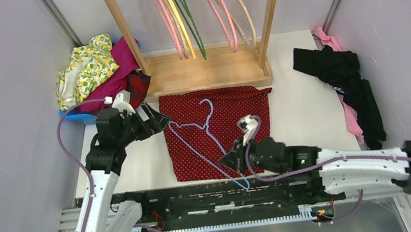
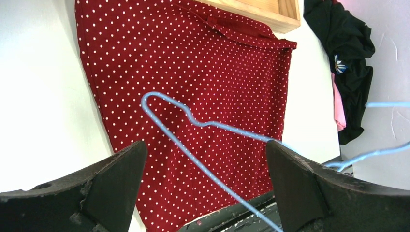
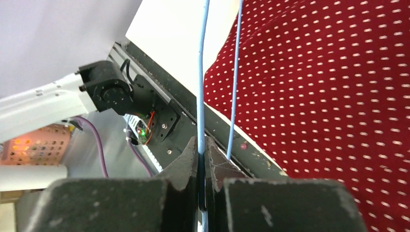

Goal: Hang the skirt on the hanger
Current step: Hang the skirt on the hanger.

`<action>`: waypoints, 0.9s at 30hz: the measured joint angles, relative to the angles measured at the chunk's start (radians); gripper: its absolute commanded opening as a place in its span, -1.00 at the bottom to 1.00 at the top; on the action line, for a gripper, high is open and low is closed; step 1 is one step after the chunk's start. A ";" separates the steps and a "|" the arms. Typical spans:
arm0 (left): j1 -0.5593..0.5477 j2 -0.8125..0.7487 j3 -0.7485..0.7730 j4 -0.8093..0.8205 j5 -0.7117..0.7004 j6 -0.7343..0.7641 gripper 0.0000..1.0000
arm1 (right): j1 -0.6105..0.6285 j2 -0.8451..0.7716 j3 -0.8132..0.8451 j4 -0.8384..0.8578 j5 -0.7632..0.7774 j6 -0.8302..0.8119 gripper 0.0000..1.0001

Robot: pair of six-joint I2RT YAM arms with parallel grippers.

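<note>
The dark-red polka-dot skirt (image 1: pixel 216 129) lies flat on the white table in front of the wooden rack. The thin pale blue wire hanger (image 1: pixel 199 133) is held over it, hook toward the rack. My right gripper (image 1: pixel 238 156) is shut on the hanger's near end; in the right wrist view the wire (image 3: pixel 201 92) runs out from between its closed fingers (image 3: pixel 186 166). My left gripper (image 1: pixel 159 120) is open at the skirt's left edge. In the left wrist view the hanger (image 2: pixel 193 147) and the skirt (image 2: pixel 203 67) show between its spread fingers (image 2: pixel 116 179).
A wooden rack (image 1: pixel 209 68) with pink, yellow and green hangers (image 1: pixel 179 18) stands behind the skirt. A pile of clothes (image 1: pixel 97 73) lies at the back left. Black and pink garments (image 1: pixel 347 86) lie at the right. The metal rail (image 1: pixel 213 201) runs along the near edge.
</note>
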 measured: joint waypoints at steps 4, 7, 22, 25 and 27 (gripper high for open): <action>0.000 -0.014 0.004 -0.029 0.000 0.000 0.98 | 0.205 0.210 0.011 0.171 0.210 0.003 -0.98; 0.000 -0.036 0.020 -0.069 0.000 0.000 0.98 | 0.303 0.412 0.060 0.303 0.334 -0.002 -0.98; 0.001 -0.189 0.036 -0.193 0.026 0.000 0.98 | 0.408 0.955 0.204 0.896 0.546 -0.115 -0.98; 0.001 -0.189 0.036 -0.198 0.027 0.000 0.98 | 0.413 1.020 0.227 0.952 0.563 -0.125 -0.98; 0.001 -0.189 0.036 -0.199 0.027 0.000 0.98 | 0.414 1.046 0.240 0.970 0.570 -0.132 -0.98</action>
